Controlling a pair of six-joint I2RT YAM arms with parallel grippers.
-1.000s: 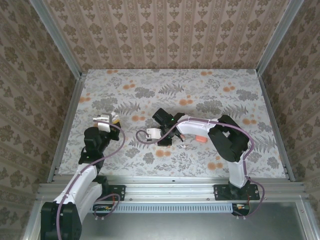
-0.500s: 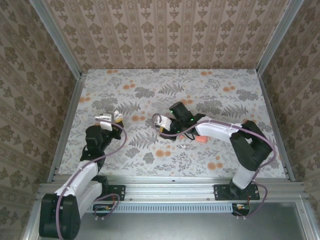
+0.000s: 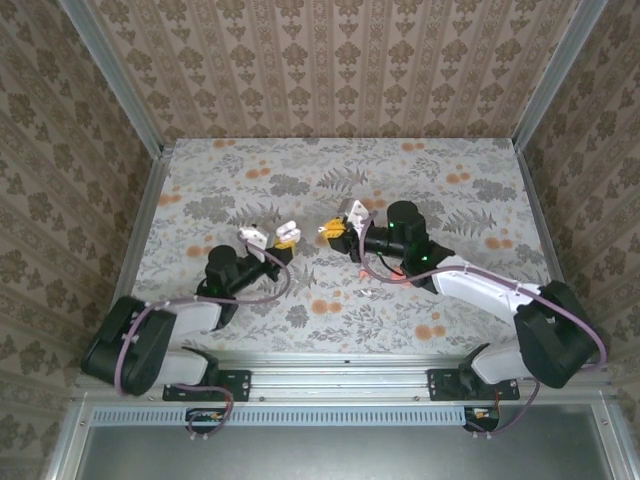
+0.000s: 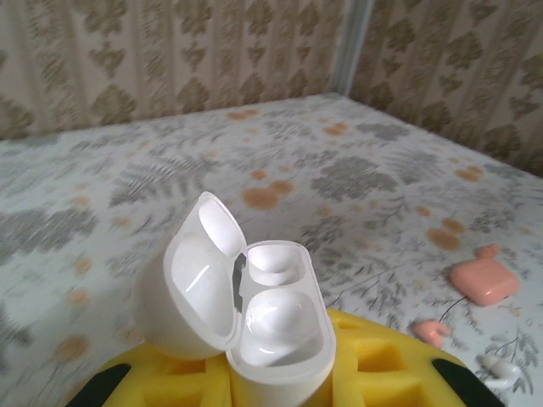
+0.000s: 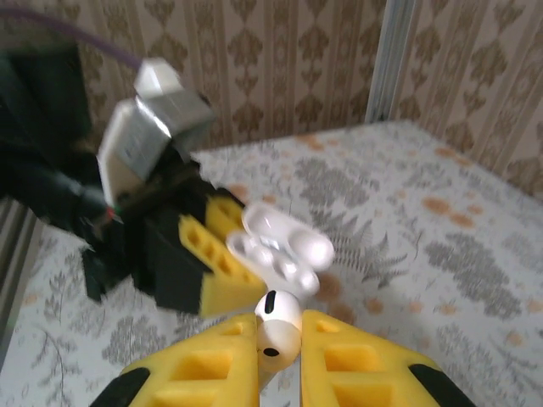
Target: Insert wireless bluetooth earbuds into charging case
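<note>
Pointing head-first at the open case [image 5: 280,246] is the white earbud [image 5: 277,320].

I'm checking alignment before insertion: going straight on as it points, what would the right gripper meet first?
Probably the open case, held by the left gripper just ahead of the right gripper and its pinched earbud; depth is unclear.

White earbud [image 5: 276,318] stem hidden inside right gripper [image 5: 278,343] — charging case [image 5: 280,244] clear, sockets visible. Coral earbud [image 4: 433,327] partly behind yellow pad [image 4: 390,356].
</note>
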